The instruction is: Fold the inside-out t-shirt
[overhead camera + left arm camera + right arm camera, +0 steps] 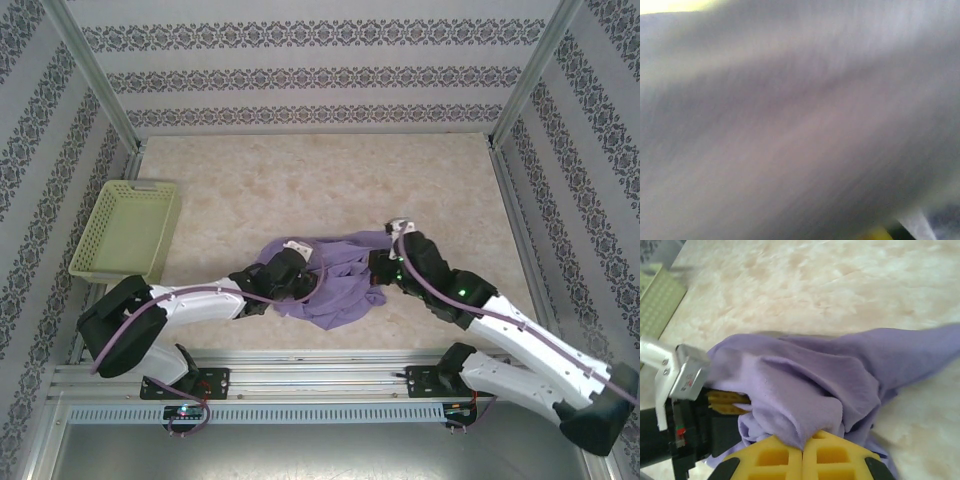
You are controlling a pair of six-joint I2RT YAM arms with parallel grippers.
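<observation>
We see a beige marbled table walled on 3 sides by white panels striped with dark floral bands; aluminium posts rise at its far corners under soft, even light.

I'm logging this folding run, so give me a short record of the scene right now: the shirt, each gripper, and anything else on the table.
t-shirt: lavender, bunched in a heap mid-table, not yet folded
left gripper: at the shirt's left side, yellow fingers close together with cloth between them
right gripper: at the shirt's right side, fingers shut on a fold of the cloth
basket: yellow-green, by the left wall, apart from the shirt
table: beige marbled top
left wrist view: blurred cloth close to the lens
</observation>
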